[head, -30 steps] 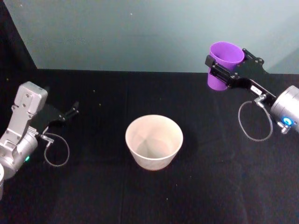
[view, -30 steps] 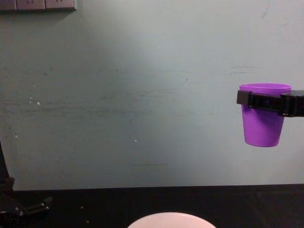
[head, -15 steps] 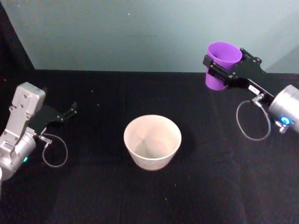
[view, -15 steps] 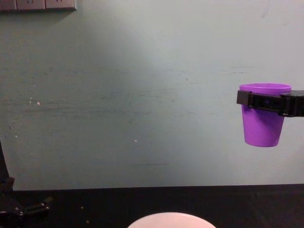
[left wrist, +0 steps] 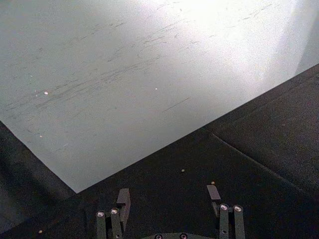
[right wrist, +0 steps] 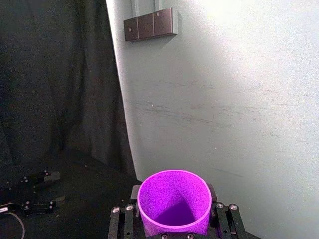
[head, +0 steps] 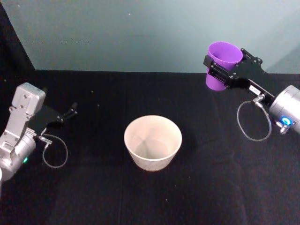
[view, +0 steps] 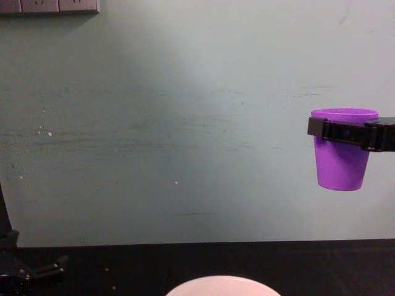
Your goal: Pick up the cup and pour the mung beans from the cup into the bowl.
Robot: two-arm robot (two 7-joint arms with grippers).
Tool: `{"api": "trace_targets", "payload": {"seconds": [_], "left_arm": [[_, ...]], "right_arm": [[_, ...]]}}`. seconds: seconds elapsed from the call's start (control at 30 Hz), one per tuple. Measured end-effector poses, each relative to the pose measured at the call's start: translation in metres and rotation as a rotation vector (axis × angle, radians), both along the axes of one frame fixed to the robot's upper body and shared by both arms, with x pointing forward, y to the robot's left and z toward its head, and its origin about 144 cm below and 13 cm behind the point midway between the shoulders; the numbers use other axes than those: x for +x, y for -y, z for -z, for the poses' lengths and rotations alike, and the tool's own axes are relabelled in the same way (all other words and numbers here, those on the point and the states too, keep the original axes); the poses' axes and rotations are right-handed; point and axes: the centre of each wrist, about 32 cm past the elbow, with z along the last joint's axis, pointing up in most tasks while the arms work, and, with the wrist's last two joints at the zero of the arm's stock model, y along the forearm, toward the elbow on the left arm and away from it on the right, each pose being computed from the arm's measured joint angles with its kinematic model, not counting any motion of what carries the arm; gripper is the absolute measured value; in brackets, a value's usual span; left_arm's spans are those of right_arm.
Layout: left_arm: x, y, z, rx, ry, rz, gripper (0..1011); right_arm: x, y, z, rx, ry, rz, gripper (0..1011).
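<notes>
The purple cup [head: 227,50] hangs upright, high above the table at the right, with my right gripper [head: 218,69] shut on it just under the rim. From the side the cup [view: 339,169] stands level in the right gripper [view: 345,131]. The right wrist view looks down into the cup [right wrist: 174,199], where I see purple inner wall; the mung beans are hidden. The pale bowl [head: 140,154] sits mid-table, to the left of and below the cup, and its rim [view: 222,285] shows in the chest view. My left gripper [head: 71,111] is open, low at the left.
Black cloth [head: 211,187] covers the table and a pale green wall [view: 185,123] stands behind it. A few tiny loose grains [left wrist: 182,171] lie on the cloth ahead of the left gripper [left wrist: 168,195]. A wall socket strip [right wrist: 152,24] is mounted high.
The cup stays at the same height and place in the chest view. The left gripper has stayed still near the table.
</notes>
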Motion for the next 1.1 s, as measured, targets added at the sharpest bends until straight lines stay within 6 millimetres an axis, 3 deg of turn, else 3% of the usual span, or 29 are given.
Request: {"api": "trace_targets", "payload": {"seconds": [1.1], "left_arm": [[0.0000, 0.0000, 0.0000, 0.000, 0.000, 0.000, 1000]], "right_arm": [[0.0000, 0.0000, 0.0000, 0.000, 0.000, 0.000, 751]]}}
